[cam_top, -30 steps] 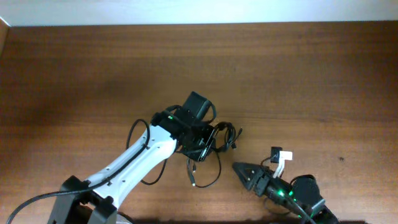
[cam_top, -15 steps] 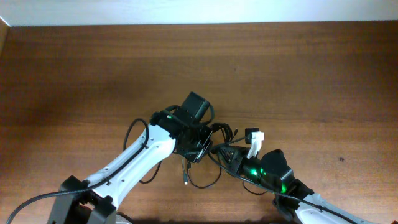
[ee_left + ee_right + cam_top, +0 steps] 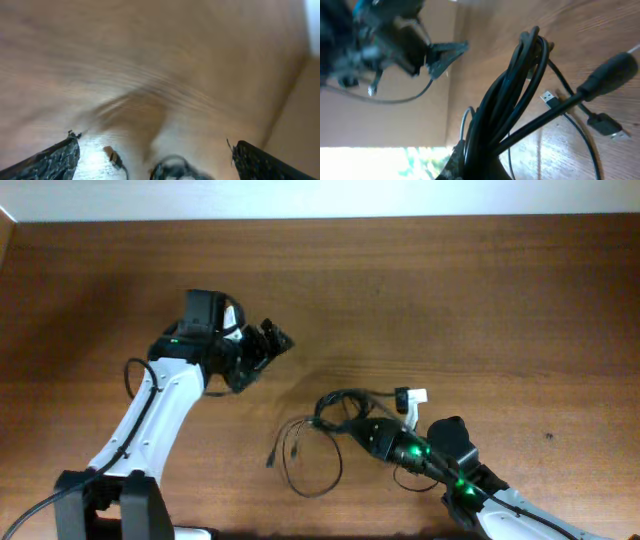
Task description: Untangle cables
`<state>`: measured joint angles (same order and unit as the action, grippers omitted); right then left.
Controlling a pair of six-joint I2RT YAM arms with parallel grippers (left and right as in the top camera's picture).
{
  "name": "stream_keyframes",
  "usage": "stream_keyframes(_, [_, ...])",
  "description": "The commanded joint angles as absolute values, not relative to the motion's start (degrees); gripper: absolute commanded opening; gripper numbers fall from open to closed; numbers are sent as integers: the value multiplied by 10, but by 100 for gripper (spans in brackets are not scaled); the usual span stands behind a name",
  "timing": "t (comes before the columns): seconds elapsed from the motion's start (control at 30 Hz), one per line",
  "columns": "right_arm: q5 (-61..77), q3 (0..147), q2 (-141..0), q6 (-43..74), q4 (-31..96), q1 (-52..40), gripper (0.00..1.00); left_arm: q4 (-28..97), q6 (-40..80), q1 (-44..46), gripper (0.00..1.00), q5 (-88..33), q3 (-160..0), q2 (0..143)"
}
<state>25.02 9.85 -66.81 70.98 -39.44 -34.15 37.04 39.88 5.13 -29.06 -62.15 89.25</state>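
Now the left gripper swings away upper left, wide and empty, the cables handed over to the clamped right gripper.

- cables hang from the right claw, lower middle of the overhead frame, bundle on the right side, loose loop trailing off to the lower left
- right claw comes in from the lower right, right at the bundle
- left claw sits upper left of them, well apart

Dark bundled cables rise from the gripper (seemingly clamped).
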Motion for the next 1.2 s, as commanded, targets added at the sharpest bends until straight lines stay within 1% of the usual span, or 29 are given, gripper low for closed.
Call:
stream_keyframes(0.0, [135,112,-667,835,-399,-340,4,396,204,28,99,-490,-627,882])
stream_keyframes(0.03, [106,133,-672,837,-389,-340,4,411,198,29,100,-494,-627,882])
stream_keyframes(0.1, [97,196,-700,861,-316,-340,4,411,199,28,97,-524,-627,882])
stream_keyframes(0.17, [95,297,-752,905,-210,-340,4,423,252,28,84,-542,-627,882])
stream_keyframes(0.2, [91,339,-779,945,-175,-340,4,449,316,28,68,-540,-627,882])
stream_keyframes(0.23, [88,356,-793,968,-158,-340,4,476,373,29,66,-522,-627,882])
stream_keyframes(0.27, [88,364,-805,976,-156,-340,4,498,434,29,66,-488,-627,882])
stream_keyframes(0.3, [88,364,-809,976,-155,-340,4,533,535,35,81,-449,-627,883])
stream_keyframes(0.33, [88,364,-809,976,-153,-340,4,544,608,49,93,-447,-627,883])
stream_keyframes(0.37, [90,364,-809,975,-154,-342,4,543,670,64,99,-445,-627,883])
stream_keyframes(0.4, [99,364,-809,974,-153,-342,4,535,748,84,99,-445,-627,885])
stream_keyframes(0.43, [101,364,-809,973,-153,-342,4,506,780,100,99,-444,-627,888])
stream_keyframes(0.47, [103,364,-809,973,-153,-342,4,472,800,115,96,-444,-627,892])
stream_keyframes(0.5, [108,364,-809,973,-153,-342,4,445,846,131,89,-426,-627,904])
stream_keyframes(0.57, [121,364,-809,973,-152,-342,4,441,885,135,88,-410,-627,934])
stream_keyframes(0.6, [124,364,-809,973,-152,-342,4,435,894,135,86,-411,-627,954])
stream_keyframes(0.63, [124,364,-809,973,-152,-342,4,411,894,140,76,-410,-627,975])
stream_keyframes(0.7, [124,364,-809,973,-152,-342,4,372,895,155,53,-407,-627,998])
stream_keyframes(0.73, [125,364,-809,973,-151,-342,4,360,911,163,49,-402,-627,1004])
stream_keyframes(0.77, [126,364,-809,973,-147,-342,4,357,930,166,40,-387,-627,1005])
stream_keyframes(0.8, [126,364,-809,973,-135,-342,4,351,930,166,27,-376,-627,1005])
stream_keyframes(0.83, [126,364,-809,973,-118,-342,4,346,930,165,22,-372,-627,1005])
stream_keyframes(0.9, [127,364,-809,922,-108,-342,4,338,930,163,3,-324,-627,1005])
stream_keyframes(0.97, [131,364,-809,889,-95,-342,4,330,931,163,2,-295,-627,1005])
stream_keyframes(1.03, [143,364,-809,814,-76,-342,4,306,934,163,2,-259,-627,1005])
stream_keyframes(1.1, [143,364,-809,812,-48,-342,4,291,936,164,2,-241,-627,1005])
stream_keyframes(1.13, [143,364,-809,812,-49,-341,4,291,936,164,5,-242,-627,1005])
stream_keyframes(1.17, [143,364,-809,812,-49,-341,4,292,936,164,14,-242,-627,1005])
